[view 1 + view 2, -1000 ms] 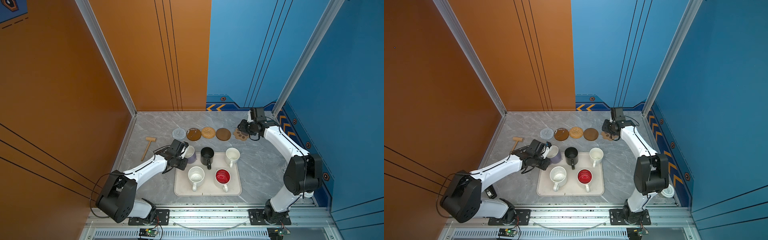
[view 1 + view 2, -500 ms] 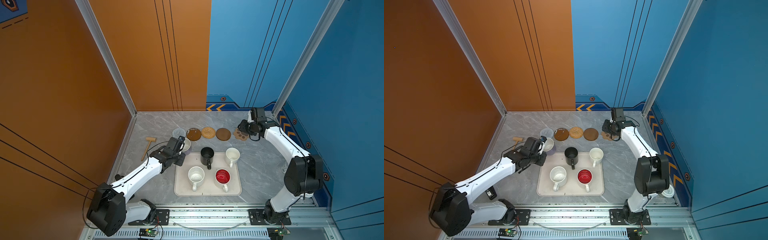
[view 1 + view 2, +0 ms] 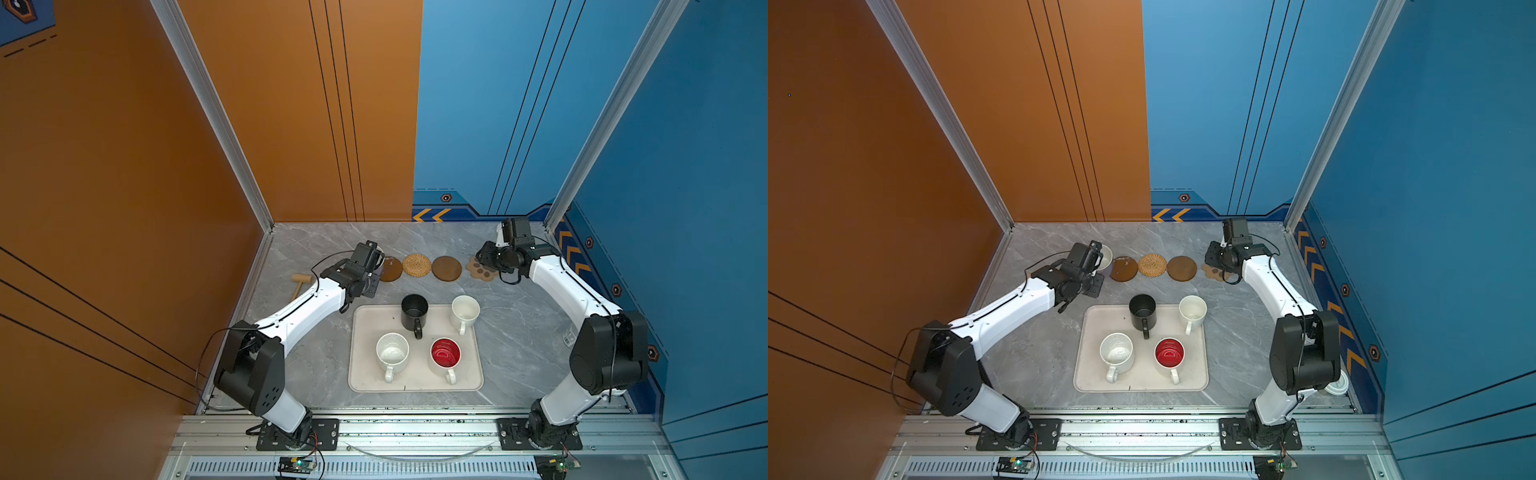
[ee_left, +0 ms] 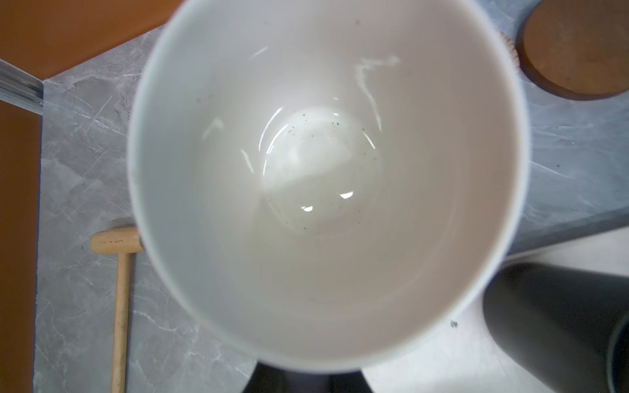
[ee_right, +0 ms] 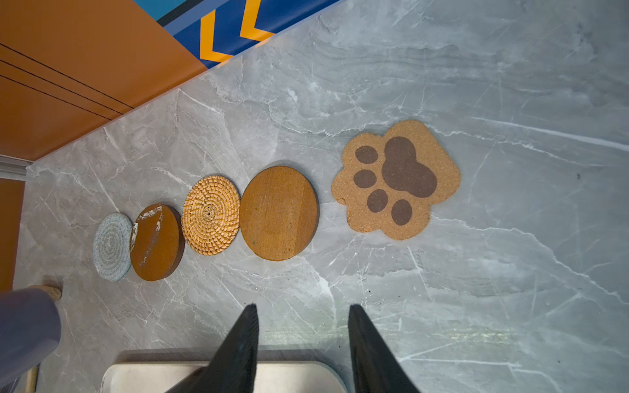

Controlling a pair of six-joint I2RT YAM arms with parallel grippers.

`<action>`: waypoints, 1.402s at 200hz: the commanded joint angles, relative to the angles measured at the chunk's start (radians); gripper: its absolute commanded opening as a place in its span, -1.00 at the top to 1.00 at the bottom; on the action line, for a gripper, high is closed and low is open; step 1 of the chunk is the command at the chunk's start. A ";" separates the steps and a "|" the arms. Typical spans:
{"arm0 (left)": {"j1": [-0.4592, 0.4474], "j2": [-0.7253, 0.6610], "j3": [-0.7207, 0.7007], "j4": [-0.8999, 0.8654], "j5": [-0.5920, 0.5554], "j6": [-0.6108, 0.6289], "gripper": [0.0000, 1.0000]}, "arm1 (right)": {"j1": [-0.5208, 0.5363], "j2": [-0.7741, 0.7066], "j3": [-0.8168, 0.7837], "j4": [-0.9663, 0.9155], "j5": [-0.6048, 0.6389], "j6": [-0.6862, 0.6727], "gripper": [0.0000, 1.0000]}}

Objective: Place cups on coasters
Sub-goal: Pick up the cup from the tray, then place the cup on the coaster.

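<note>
Left arm mid-transfer, right arm waiting. My left gripper [image 3: 369, 272] is clamped on the lavender mug [image 3: 1104, 257]. In my left wrist view its white bowl fills the frame and hides where my fingers bite. A second ago I held this mug at the far left corner of the tray [image 3: 361, 374]; it has since swung out over bare table to the left end of the coaster row, just beside the glossy brown coaster [image 3: 391, 269]. The small wooden mallet [image 3: 301, 279] lies on its other side.

Its target, the grey-white woven coaster [image 5: 112, 251], is hidden under my wrist in both top views. My right wrist view shows it wholly uncovered, with the mug [image 5: 27, 323] blurred in the near corner of that view. I therefore judge the mug arrived but not yet set down; what remains is a straight lowering and release.

My right gripper [image 5: 303, 340] has not moved: fingers apart, empty, hovering by the paw coaster [image 5: 396, 180].

The rattan coaster [image 3: 417, 264] and plain brown coaster [image 3: 446, 268] are bare. The black mug [image 3: 414, 309], cream mug [image 3: 465, 309], speckled mug [image 3: 392, 353] and red-lined mug [image 3: 445, 353] all wait on the tray, so the first of five placements is nearly made
</note>
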 commanded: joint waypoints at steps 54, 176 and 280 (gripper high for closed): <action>0.078 0.214 0.217 -0.051 -0.084 -0.069 1.00 | -0.023 -0.047 -0.031 0.013 -0.010 -0.007 0.14; 0.142 0.400 0.375 -0.100 -0.017 -0.128 1.00 | -0.034 -0.028 -0.041 0.014 -0.012 0.002 0.14; 0.143 0.413 0.325 -0.013 0.035 -0.190 1.00 | -0.039 -0.034 -0.050 0.013 -0.006 0.003 0.14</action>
